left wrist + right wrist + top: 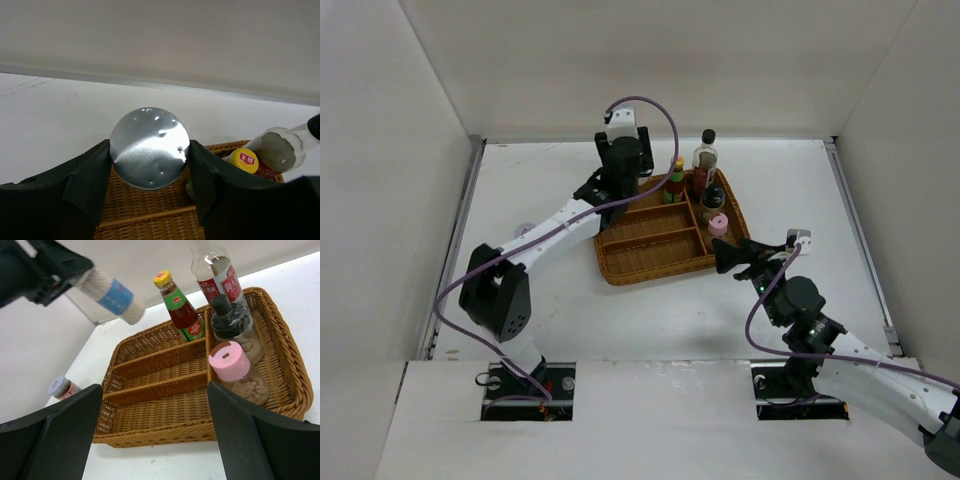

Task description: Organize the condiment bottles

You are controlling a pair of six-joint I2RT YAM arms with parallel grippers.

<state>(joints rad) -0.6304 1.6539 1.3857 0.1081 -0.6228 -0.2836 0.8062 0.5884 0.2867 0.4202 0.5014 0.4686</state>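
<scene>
My left gripper (623,172) is shut on the silver-lidded blue-label jar (149,148) and holds it above the back left of the brown wicker tray (650,262); the jar also shows in the right wrist view (116,297). In the tray's right compartments stand the tall clear black-capped bottle (706,152), the black-capped brown shaker (712,200) and the pink-capped shaker (719,224). A short jar (62,387) lies on the table left of the tray. My right gripper (744,259) is open and empty at the tray's front right corner.
Of the tray's three long left compartments (165,377), the back one holds the green red-yellow-capped bottle and the other two hold nothing. White walls enclose the table on the left, back and right. The left arm (545,232) stretches across the table's left part towards the tray.
</scene>
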